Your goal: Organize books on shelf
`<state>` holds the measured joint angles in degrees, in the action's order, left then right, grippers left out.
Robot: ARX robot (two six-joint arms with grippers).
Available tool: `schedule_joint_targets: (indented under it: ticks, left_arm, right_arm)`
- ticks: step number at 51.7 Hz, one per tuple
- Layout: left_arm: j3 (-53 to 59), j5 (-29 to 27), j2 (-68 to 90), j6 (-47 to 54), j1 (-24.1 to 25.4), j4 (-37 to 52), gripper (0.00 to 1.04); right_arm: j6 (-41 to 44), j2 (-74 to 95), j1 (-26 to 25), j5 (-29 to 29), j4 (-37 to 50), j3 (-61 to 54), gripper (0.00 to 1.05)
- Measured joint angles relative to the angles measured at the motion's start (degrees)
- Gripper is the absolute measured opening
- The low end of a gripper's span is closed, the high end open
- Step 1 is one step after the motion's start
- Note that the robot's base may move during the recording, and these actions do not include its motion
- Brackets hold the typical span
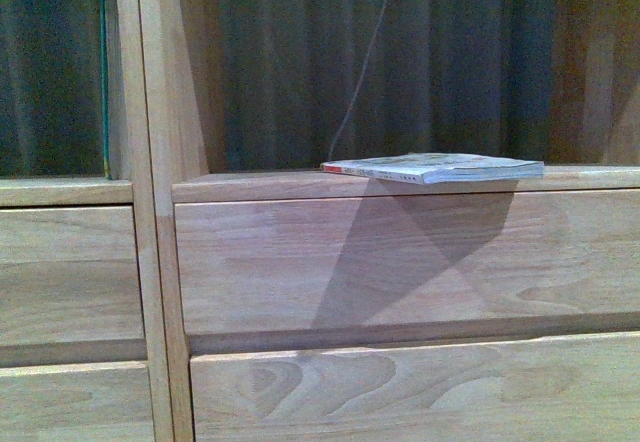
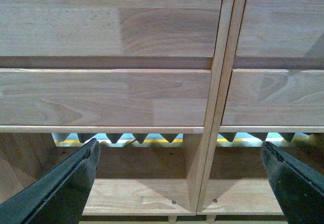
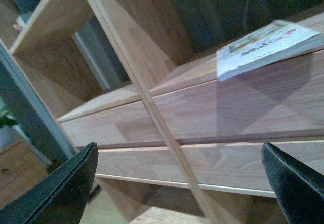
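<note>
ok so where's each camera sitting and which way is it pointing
Front view: on the robot's body, facing the shelf straight on, the book lying flat on it; no arm shows.
Left wrist view: on the left arm, facing drawer fronts and a low compartment; the left gripper shows, open.
Right wrist view: on the right arm, tilted, facing drawer fronts and the book; the right gripper shows, open.
Shared: the book, in front and right wrist views.

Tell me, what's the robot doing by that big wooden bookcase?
It is tidying books, but right now it holds nothing. One thin book lies flat at the front edge of the shelf, above the drawer fronts. The left gripper and right gripper both have their jaws wide open and empty, facing the bookcase. No book is picked up yet.
</note>
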<state>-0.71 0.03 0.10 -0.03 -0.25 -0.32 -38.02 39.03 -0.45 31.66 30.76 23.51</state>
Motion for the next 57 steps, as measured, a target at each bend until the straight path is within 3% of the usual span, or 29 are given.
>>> schedule_joint_targets:
  ticks: [8,19,46,57]
  left_arm:
    - [0.0,-0.02,0.0,0.0,0.0,0.0,0.98]
    - [0.0,-0.02,0.0,-0.02,0.0,0.0,0.98]
    - [0.0,-0.02,0.0,0.0,0.0,0.0,0.98]
    - [0.0,-0.02,0.0,0.0,0.0,0.0,0.98]
  right_arm:
    - [-8.85,17.55,5.07,-2.01,3.54,10.12,0.98]
    - [-19.63,35.23,6.21,-5.44,4.26,22.38,0.98]
    - [-23.43,56.46,6.12,-14.12,-8.37,46.73,0.98]
    - [-25.05,59.76,6.54,-15.26,-10.99,50.97,0.68]
